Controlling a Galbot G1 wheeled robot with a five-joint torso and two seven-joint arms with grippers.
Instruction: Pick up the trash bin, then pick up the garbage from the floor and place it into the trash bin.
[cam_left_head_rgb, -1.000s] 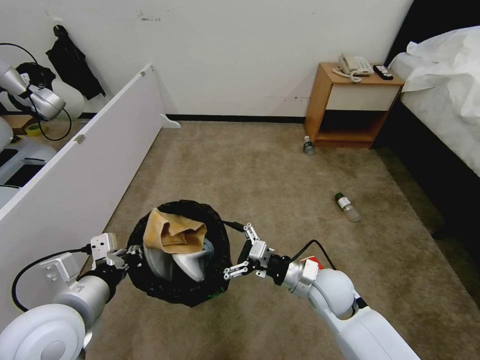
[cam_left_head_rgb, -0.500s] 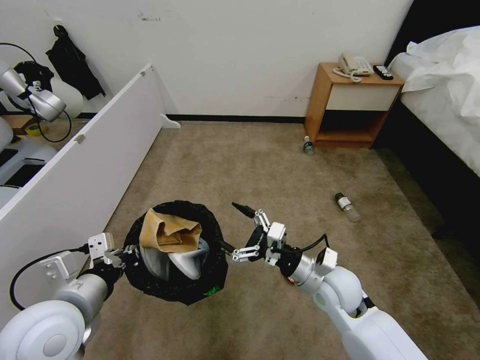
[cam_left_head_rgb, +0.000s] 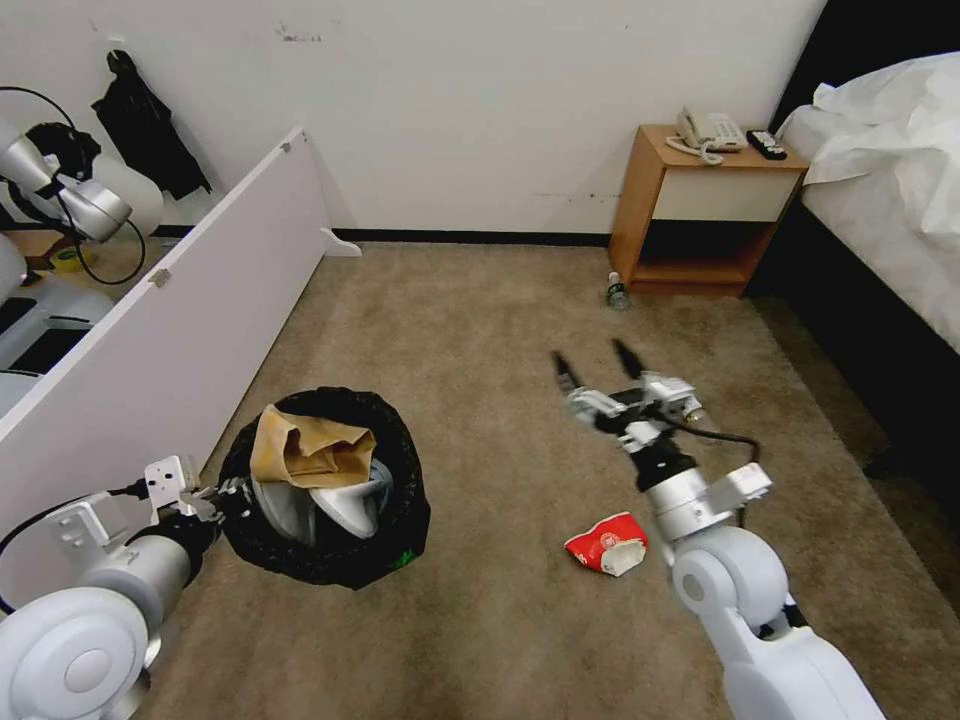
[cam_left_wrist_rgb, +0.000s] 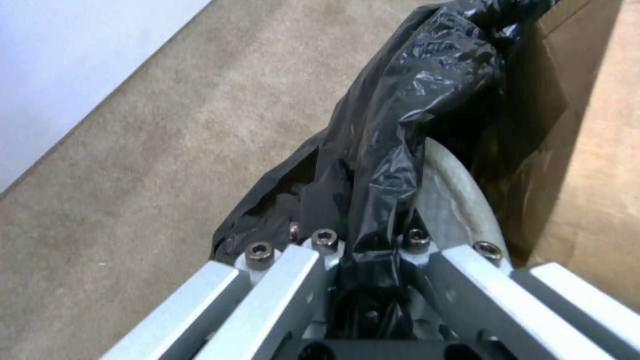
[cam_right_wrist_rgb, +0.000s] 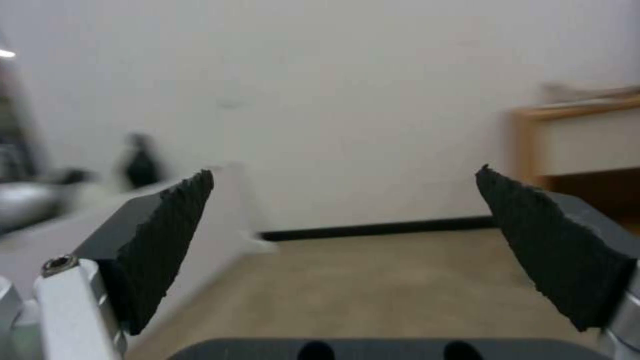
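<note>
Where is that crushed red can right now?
In the head view, the crushed red can lies on the carpet, right of the trash bin and just left of the robot's right arm.

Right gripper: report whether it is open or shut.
Open. The right gripper has its jaws spread wide with nothing between them, raised above the carpet.

Your head view looks down across the floor (cam_left_head_rgb: 480, 320); the right wrist faces the wall (cam_right_wrist_rgb: 333, 100), seemingly level; both share carpet.
</note>
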